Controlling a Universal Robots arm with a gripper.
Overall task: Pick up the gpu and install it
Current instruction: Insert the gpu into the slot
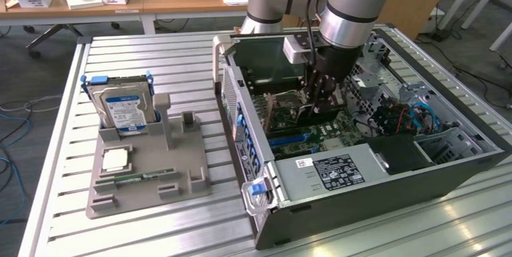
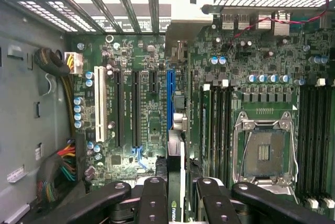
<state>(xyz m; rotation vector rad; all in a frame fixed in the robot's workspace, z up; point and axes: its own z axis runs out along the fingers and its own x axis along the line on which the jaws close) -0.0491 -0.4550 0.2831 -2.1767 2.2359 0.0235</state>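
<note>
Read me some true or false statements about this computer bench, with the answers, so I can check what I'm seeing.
1. The gripper holds the graphics card inside the computer case. True.
2. The hard drive lies flat. False: it stands upright in the grey holder.
3. The processor socket on the motherboard is empty. True.
4. The computer case is closed up. False: its side is open and the motherboard shows.
5. The graphics card is held in line with the white slot. False: it is about in line with the blue slot.
</note>
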